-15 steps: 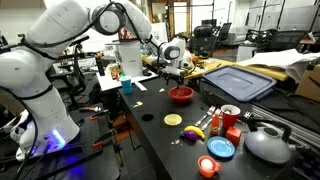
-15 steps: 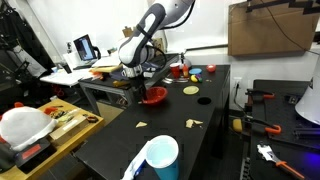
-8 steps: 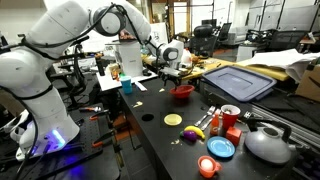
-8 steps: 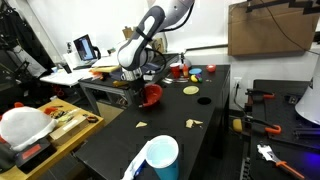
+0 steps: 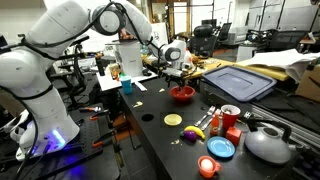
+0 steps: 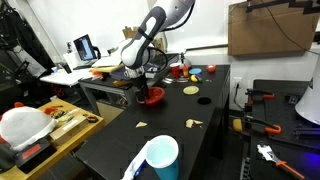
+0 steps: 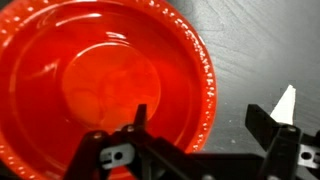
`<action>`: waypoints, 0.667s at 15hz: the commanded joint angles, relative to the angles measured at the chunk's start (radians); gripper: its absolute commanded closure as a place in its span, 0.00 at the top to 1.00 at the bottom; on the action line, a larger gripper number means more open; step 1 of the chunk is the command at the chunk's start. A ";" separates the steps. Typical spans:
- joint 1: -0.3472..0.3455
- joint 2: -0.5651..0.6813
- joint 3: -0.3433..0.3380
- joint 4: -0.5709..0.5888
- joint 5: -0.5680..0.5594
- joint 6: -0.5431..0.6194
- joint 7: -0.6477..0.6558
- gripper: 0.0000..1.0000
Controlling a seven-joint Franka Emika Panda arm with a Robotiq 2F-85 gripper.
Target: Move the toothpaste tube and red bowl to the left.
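Wrist view is showing the gripper [image 7: 200, 128] spread wide, holding nothing, one finger hanging over the red bowl [image 7: 100, 80] sitting below, the other over the black table [image 7: 260, 50] — a straddle the exterior views are not revealing. Closing too high, it could be skidding off the thin rim — tipping the bowl.

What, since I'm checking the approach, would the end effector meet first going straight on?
Likely the rim of the red bowl: the open end effector straddles it, though depth is unclear.
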 commanded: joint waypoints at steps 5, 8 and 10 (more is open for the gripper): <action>-0.094 -0.103 -0.009 -0.063 0.069 0.005 0.022 1.00; -0.114 -0.102 -0.006 -0.064 0.082 0.005 0.005 1.00; -0.096 -0.092 -0.022 -0.080 0.060 0.026 0.023 1.00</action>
